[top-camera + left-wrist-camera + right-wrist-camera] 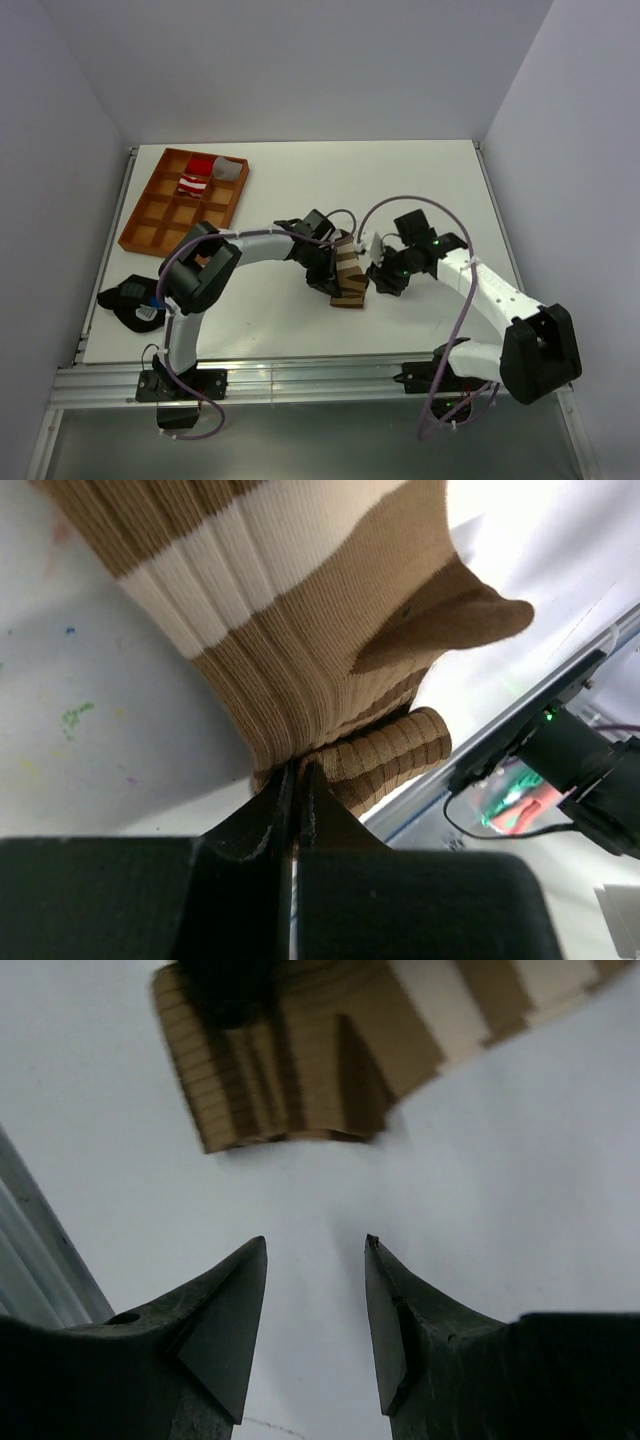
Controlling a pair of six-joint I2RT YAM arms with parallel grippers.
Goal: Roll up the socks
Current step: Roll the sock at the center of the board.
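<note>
In the top view, the brown sock (pixel 349 272) lies on the white table (pixel 300 190), near its middle and a little toward the near edge, between the two grippers. The left gripper (pixel 326 274) comes from the left and touches the left side of this sock. The right gripper (pixel 380 278) is just beside the sock on its right, but from here I cannot tell if it touches it. The red sock (pixel 194 184) lies well apart, in a far compartment of the orange tray (pixel 160 215) at the far left of the table. A black lump (pixel 135 300) rests on the table near the left edge, on the near side of the tray. In the left wrist view, the left gripper (pixel 297 780) has its two fingers pressed together on the brown sock (pixel 300 610). They pinch the ribbed fabric at the place where one end is curled into a small roll. The rest of the sock, with two cream stripes, spreads away over the table (pixel 90 710), which has some small colour spots. In the right wrist view, the right gripper (pixel 315 1245) has its fingers apart with only bare table (pixel 500 1190) between them. It holds nothing. The folded end of the brown sock (pixel 330 1070) lies just beyond the fingertips and does not touch them.
</note>
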